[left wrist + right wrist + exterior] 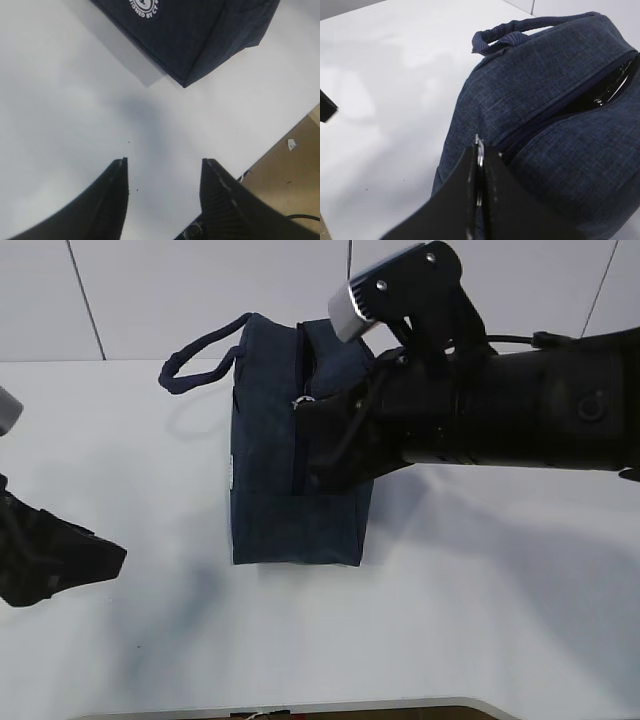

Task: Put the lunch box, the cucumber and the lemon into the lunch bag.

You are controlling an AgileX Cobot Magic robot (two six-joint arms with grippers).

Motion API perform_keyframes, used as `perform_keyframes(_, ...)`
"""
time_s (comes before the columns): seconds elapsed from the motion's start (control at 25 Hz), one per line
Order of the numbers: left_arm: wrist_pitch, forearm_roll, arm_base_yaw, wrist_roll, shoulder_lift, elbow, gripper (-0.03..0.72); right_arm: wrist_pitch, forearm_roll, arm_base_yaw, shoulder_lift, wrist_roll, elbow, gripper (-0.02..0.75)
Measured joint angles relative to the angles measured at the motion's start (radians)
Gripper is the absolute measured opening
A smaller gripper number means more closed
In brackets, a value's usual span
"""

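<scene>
The right end effector point(479, 200) is pressed together on the metal ring pull point(479, 159) of the one lunch bag point(290, 455), just ahead of it on the counter point(480, 620). The thin ring could slip free, or a pull could tip the bag. The left end effector point(162, 172) hangs spread, empty. No lunch box, cucumber or lemon shows.

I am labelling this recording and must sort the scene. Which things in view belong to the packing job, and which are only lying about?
Belonging to the job:
- lunch bag, partly unzipped, silvery lining showing
- zipper ring pull, pinched in the right pincer
- left pincer, open, holding nothing

Only lying about:
- white table
- No lunch box, cucumber or lemon is visible.
</scene>
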Motion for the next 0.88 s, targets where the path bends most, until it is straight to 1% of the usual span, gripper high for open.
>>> perform_keyframes(0.08,-0.025,-0.084,-0.002,0.087,0.039,0.0,0.348,0.0,-0.039,0.0,0.0,0.044,0.0,0.005)
perform_keyframes(0.16,-0.057,-0.168,-0.02,0.172,0.061,0.0,0.348,0.0,-0.075,0.0,0.0,0.084,0.0,0.005)
perform_keyframes(0.28,-0.109,-0.277,-0.072,0.276,0.086,0.0,0.348,0.0,-0.121,0.0,0.0,0.13,0.0,0.005)
perform_keyframes(0.4,-0.167,-0.37,-0.148,0.367,0.109,0.0,0.348,-0.004,-0.149,0.0,0.0,0.147,0.0,0.005)
perform_keyframes(0.52,-0.235,-0.421,-0.206,0.397,0.141,-0.005,0.348,-0.011,-0.156,0.0,0.0,0.154,0.0,0.005)
perform_keyframes(0.68,-0.284,-0.441,-0.261,0.403,0.201,-0.047,0.348,-0.026,-0.159,0.0,0.0,0.169,0.0,0.005)
perform_keyframes(0.88,-0.333,-0.463,-0.299,0.407,0.289,-0.115,0.348,-0.029,-0.162,0.0,0.0,0.177,0.0,0.005)
